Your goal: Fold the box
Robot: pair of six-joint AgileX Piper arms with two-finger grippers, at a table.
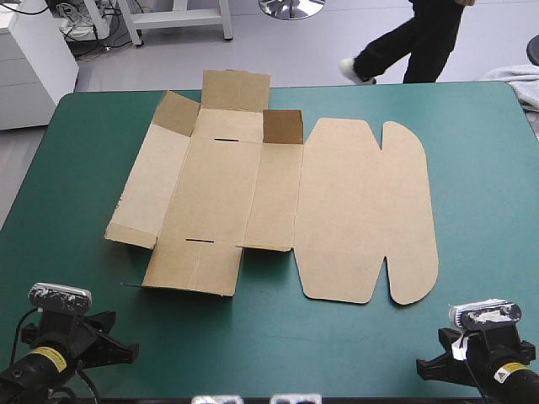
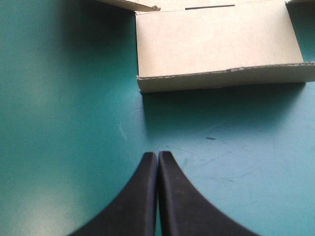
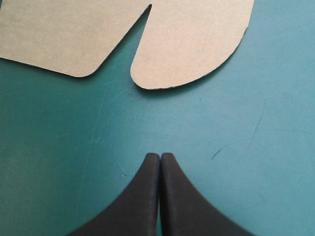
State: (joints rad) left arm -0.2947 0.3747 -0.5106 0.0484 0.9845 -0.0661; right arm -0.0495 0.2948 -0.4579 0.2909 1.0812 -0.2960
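The brown box lies as a cut sheet across the middle of the teal-green table, mostly flat. Its left wall leans up a little, and two small flaps at the far end stand raised. The lid with its rounded tabs lies flat on the right. My left gripper rests shut over bare cover, short of the box's near flap. My right gripper is shut too, a short way before the lid's rounded tab. In the high view both arms sit at the table's near corners, left and right.
Bare teal-green cover runs along the near edge between the two arms and around the box on all sides but the far one. A grey cloth-like edge shows at the table's far right corner.
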